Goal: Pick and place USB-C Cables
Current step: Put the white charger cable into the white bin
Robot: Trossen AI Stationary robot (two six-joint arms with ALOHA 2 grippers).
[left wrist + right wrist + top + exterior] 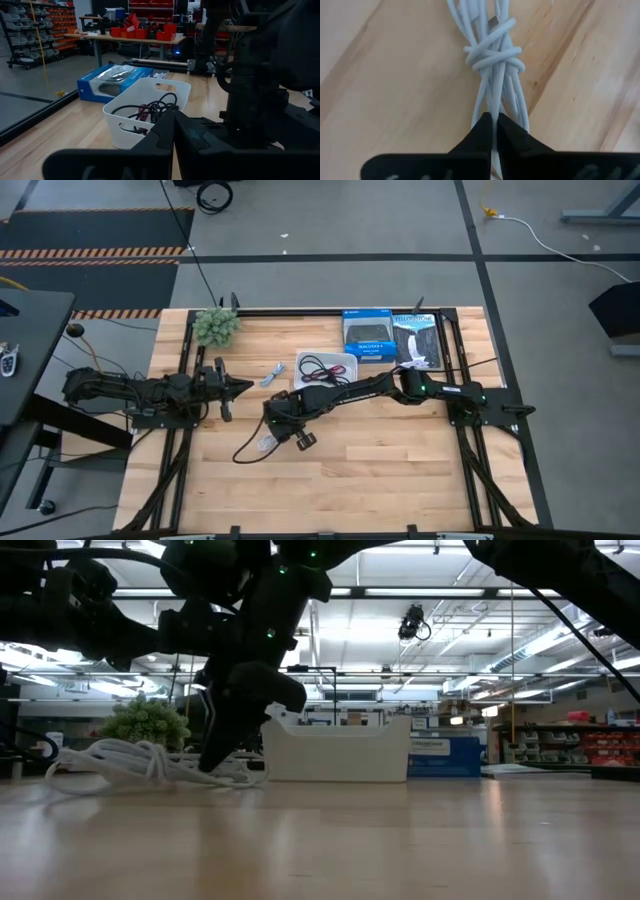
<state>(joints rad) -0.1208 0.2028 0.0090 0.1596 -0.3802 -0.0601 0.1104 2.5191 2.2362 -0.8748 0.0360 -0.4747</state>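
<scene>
A white cable [492, 55], coiled and bound around its middle, lies on the wooden table [400, 470] toward the near left of the white tray [325, 367]. My right gripper [493, 125] reaches down over it and is shut on its strands; the low view shows the gripper [212, 762] at the cable [140, 758]. Dark red and black cables [150, 110] lie coiled inside the tray [165, 90]. A small light blue cable [272, 375] rests on the table left of the tray. My left gripper [240, 388] hovers shut to the left of the tray, touching nothing. My right gripper pinches a few strands of the white cable [487, 102] between its two fingers, at the loop end just beyond the bound middle. The fingers come from above, pointing down, and lie along the bundle. The cable rests on the table.
A small green plant [216, 326] stands at the far left corner. A blue box [368, 335] and a dark box [417, 340] lie at the far edge, right of the tray. The near half of the table shows bare wood.
</scene>
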